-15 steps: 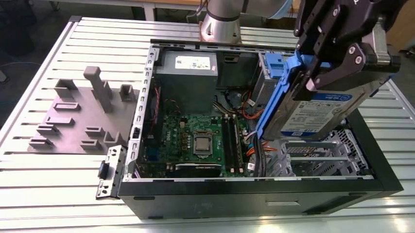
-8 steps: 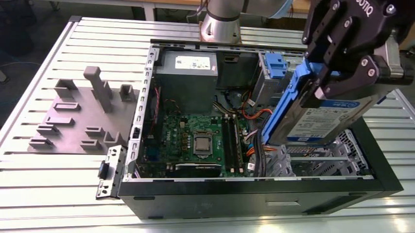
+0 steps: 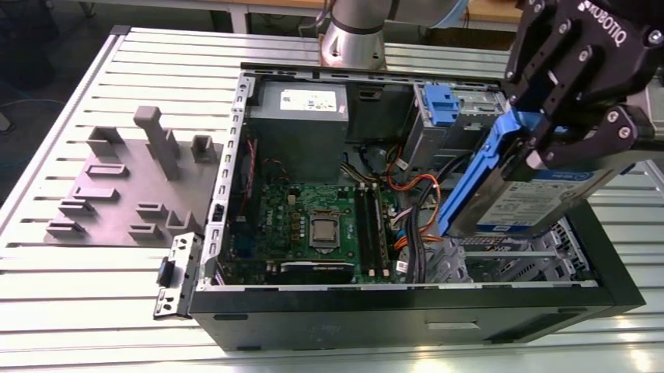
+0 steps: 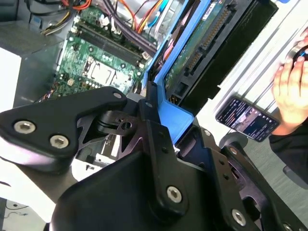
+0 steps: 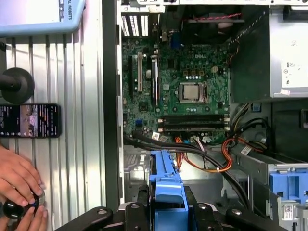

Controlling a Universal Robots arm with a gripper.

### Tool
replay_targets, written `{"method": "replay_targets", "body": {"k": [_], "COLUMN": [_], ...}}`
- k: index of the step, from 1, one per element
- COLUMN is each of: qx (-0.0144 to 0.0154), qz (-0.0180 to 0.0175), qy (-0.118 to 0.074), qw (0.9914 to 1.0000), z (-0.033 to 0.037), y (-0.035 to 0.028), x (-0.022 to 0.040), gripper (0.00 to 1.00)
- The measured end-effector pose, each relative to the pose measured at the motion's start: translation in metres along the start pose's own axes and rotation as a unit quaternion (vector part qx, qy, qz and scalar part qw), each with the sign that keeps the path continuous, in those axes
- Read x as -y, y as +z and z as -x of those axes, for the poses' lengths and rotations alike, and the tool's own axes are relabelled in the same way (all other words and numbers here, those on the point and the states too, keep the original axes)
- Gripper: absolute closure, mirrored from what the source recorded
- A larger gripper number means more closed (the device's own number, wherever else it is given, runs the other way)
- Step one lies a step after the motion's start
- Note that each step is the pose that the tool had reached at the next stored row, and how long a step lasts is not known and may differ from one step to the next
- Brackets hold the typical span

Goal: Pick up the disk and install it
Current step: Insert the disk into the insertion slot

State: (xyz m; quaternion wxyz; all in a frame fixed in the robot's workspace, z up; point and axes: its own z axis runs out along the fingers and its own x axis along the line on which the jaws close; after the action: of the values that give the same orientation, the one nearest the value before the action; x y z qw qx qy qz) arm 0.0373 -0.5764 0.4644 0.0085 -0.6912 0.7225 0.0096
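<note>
Gripper (image 3: pixel 565 144) is clamped on the flat silver-grey disk in its blue plastic carrier (image 3: pixel 524 190), held tilted above the open black computer case (image 3: pixel 415 315), at its right end in the exterior view. Doing this well means squaring the carrier to the empty metal bay (image 3: pixel 524 260) and clearing the orange cables (image 3: pixel 415 186).

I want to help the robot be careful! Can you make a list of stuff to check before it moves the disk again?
1. Gripper shut on the disk: ok.
2. Disk lifted above the open case: ok.
3. Orange cables out of the disk's way: cannot tell.
4. Other blue carrier seated in its bay: ok.
5. Person's hand on the table beside the case, outside it: ok.
6. Phone outside the case: ok.
</note>
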Motion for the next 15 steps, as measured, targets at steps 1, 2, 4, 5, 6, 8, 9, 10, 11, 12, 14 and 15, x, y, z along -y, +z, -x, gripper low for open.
{"method": "replay_targets", "body": {"k": [1, 2, 4, 5, 6, 8, 9, 10, 11, 12, 14, 15], "qx": [0.0000, 0.0000, 0.0000, 0.0000, 0.0000, 0.0000, 0.0000, -0.0001, 0.0000, 0.0000, 0.0000, 0.0000], "qz": [0.0000, 0.0000, 0.0000, 0.0000, 0.0000, 0.0000, 0.0000, 0.0000, 0.0000, 0.0000, 0.0000, 0.0000], "qy": [0.000, 0.000, 0.000, 0.000, 0.000, 0.000, 0.000, 0.000, 0.000, 0.000, 0.000, 0.000], "qw": [1.00000, 1.00000, 1.00000, 1.00000, 1.00000, 1.00000, 1.00000, 1.00000, 1.00000, 1.00000, 1.00000, 1.00000], "z": [0.0000, 0.0000, 0.0001, 0.0001, 0.0001, 0.0002, 0.0002, 0.0003, 0.0003, 0.0003, 0.0003, 0.0003], "y": [0.0009, 0.0019, 0.0037, 0.0046, 0.0054, 0.0071, 0.0079, 0.0087, 0.0096, 0.0105, 0.0121, 0.0129], "x": [0.0028, 0.0057, 0.0112, 0.0139, 0.0164, 0.0206, 0.0222, 0.0235, 0.0243, 0.0252, 0.0270, 0.0280], "gripper": [0.63, 0.63, 0.63, 0.63, 0.63, 0.63, 0.63, 0.63, 0.63, 0.63, 0.63, 0.63]}}
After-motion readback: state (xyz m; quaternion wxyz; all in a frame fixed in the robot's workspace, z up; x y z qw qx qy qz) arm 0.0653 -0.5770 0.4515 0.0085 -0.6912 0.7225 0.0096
